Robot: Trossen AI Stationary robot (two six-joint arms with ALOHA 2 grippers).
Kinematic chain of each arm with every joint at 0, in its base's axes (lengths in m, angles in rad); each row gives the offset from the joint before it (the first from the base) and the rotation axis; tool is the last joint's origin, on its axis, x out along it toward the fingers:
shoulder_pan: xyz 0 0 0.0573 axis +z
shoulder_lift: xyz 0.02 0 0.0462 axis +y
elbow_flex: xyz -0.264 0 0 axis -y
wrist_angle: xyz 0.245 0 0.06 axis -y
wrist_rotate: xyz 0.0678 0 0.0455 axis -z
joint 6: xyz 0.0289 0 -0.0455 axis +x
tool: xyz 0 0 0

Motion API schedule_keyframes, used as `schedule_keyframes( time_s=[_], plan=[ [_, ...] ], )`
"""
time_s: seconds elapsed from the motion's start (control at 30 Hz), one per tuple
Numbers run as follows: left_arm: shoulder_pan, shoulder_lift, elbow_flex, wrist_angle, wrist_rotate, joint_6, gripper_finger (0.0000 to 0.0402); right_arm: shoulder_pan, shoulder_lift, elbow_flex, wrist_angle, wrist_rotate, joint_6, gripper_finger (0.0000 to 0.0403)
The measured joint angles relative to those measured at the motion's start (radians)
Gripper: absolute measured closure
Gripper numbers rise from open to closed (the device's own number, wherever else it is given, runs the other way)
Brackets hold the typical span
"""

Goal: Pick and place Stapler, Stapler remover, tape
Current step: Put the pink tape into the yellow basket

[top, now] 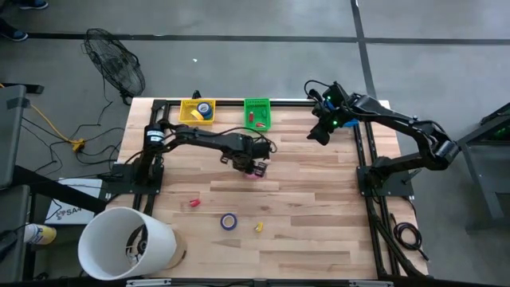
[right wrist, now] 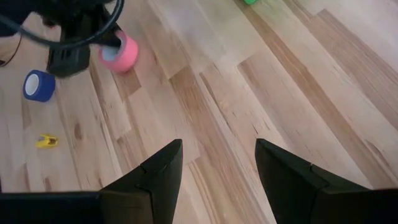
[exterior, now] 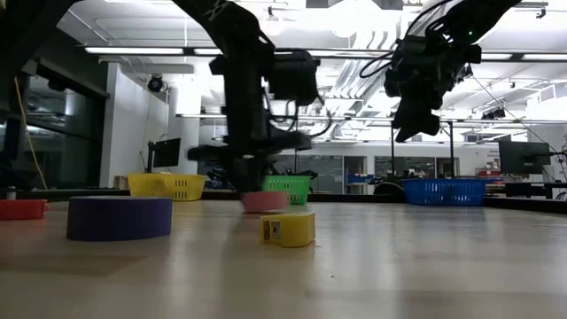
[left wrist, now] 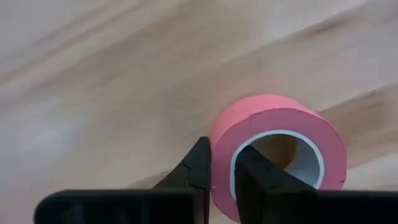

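Left gripper (left wrist: 222,174) pinches the wall of the pink tape roll (left wrist: 280,149), one finger inside its core, near the worktop (top: 319,207) centre, toward twelve o'clock. Light, stiff ring; wall grip suits.

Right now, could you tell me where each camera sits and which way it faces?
High: overhead, looking straight down; both arms show.
Low: table height, looking level across; purple tape near, arms descend from above.
Left wrist: on the left gripper, its fingers clamping the wall of the pink tape.
Right wrist: above the table, looking down past the open right gripper.
Shared: both wrist views show the pink tape.
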Motion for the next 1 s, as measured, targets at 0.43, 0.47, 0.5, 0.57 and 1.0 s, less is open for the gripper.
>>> schedule_keyframes(
  time_s=[0.43,0.47,0.5,0.57,1.0],
  plan=[
    [0.128,-0.181,0.0,-0.472,-0.467,-0.22,0.0369,0.0,0.0,0.0,0.001,0.007,-0.01,0.021],
    [0.144,-0.193,-0.001,-0.49,-0.501,-0.233,0.0369,0.0,0.0,0.0,0.0,0.014,-0.011,0.021],
    [0.161,-0.203,-0.001,-0.495,-0.534,-0.241,0.0369,0.0,0.0,0.0,0.001,0.02,-0.012,0.021],
    [0.195,-0.214,-0.001,-0.519,-0.598,-0.27,0.0369,0.0,0.0,0.0,0.001,0.038,-0.012,0.021],
    [0.406,-0.215,-0.012,-0.58,-0.817,-0.525,0.0369,0.0,0.0,0.0,0.001,0.06,0.004,0.021]
  ],
)
